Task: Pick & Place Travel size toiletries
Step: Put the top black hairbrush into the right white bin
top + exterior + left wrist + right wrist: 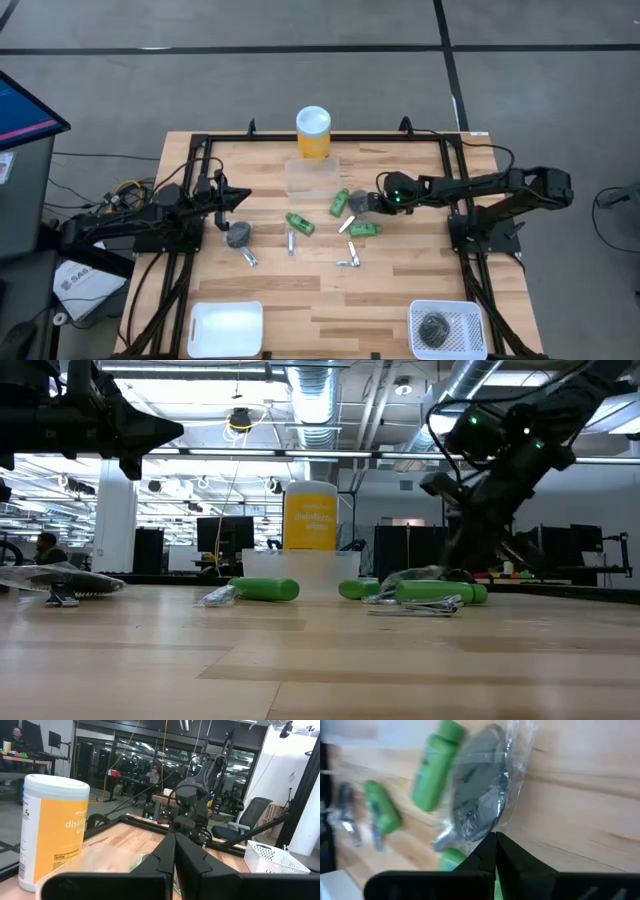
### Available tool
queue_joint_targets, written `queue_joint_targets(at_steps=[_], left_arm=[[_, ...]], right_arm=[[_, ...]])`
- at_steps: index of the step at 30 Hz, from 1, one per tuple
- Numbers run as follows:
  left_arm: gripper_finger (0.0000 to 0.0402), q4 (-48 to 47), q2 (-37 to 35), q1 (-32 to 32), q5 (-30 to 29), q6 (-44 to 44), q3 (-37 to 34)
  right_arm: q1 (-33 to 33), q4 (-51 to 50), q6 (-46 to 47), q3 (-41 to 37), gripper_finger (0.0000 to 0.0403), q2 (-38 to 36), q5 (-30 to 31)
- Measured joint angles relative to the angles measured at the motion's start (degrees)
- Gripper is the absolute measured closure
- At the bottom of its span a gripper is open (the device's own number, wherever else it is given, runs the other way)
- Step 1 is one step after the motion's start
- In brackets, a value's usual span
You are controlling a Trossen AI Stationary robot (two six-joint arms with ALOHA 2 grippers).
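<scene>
The toiletries lie scattered mid-table: green tubes (339, 202) (300, 223) (365, 229), thin metal pieces (291, 241) (348, 262) (250, 258), and a dark grey round piece (238, 233) lying flat. My right gripper (370, 203) (495, 836) is shut at a second dark grey round piece (358, 203) (477, 795), which is wrapped in clear film. My left gripper (235, 203) (175, 836) is shut and holds nothing, raised above the table's left part, a little beyond the first grey piece. My right gripper pinches the clear film's edge (487, 831) of the wrapped dark grey round piece between its two fingertips. It comes slanting down from the table's right side. I cannot tell whether the piece is lifted or still lies on the wood.
A tall yellow white-lidded cylinder (313, 132) stands at the far edge, with a clear box (312, 176) just in front of it. A white tray (225, 328) sits near-left. A white basket (455, 313) near-right holds a dark piece. A black frame rail (330, 136) borders the table.
</scene>
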Motion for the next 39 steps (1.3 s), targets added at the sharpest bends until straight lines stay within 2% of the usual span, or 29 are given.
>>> queue_joint_targets(at_steps=[3, 11, 20, 31, 39], left_arm=[[0.04, 0.05, 0.0, -0.01, 0.0, 0.0, 0.0], [0.04, 0.29, 0.0, -0.02, 0.02, 0.61, -0.01], [0.04, 0.75, 0.0, -0.02, 0.02, 1.51, 0.0], [0.04, 1.29, -0.02, -0.02, 0.02, 1.51, -0.01], [0.04, 1.69, -0.02, -0.02, 0.03, 1.51, 0.01]], right_arm=[[0.0, -1.04, -0.72, 2.36, 0.0403, -1.56, 0.29], [0.84, -12.48, -5.0, 9.43, 0.0403, -8.61, 1.44], [6.77, -22.9, -6.53, 18.44, 0.0403, -15.32, 1.48], [22.75, -35.51, -1.64, 28.93, 0.0403, -16.82, 1.46], [39.01, -39.53, 12.08, 30.71, 0.0403, -16.78, 2.53]])
